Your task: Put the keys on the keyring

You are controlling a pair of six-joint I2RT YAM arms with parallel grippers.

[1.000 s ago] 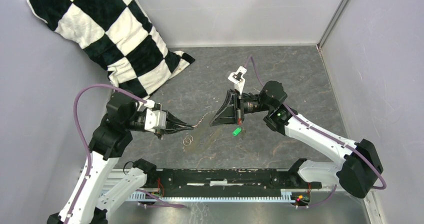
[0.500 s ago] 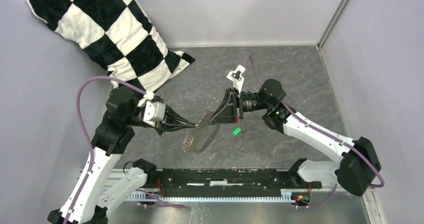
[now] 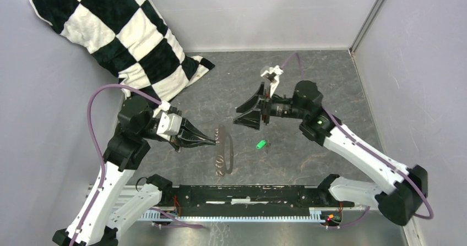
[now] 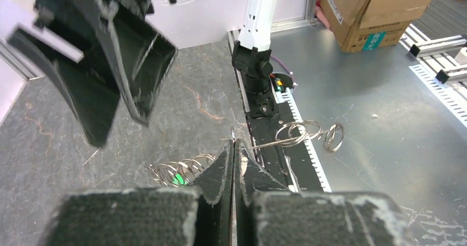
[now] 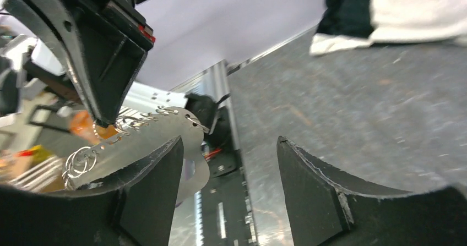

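On the table lies the green key, slanting near-left to far-right, just right of the keyring. The left claw is clenched on the keyring's rim. The right claw, jaws apart and empty, hovers just beyond the key; that arm looks nearer.

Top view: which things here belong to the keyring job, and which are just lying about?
Job:
- large thin silvery-grey metal keyring, pinched in the shut left gripper
- small green-tagged key, lying on the table
- right gripper, open and empty

Lying about:
- black-and-white checked pillow, far left corner
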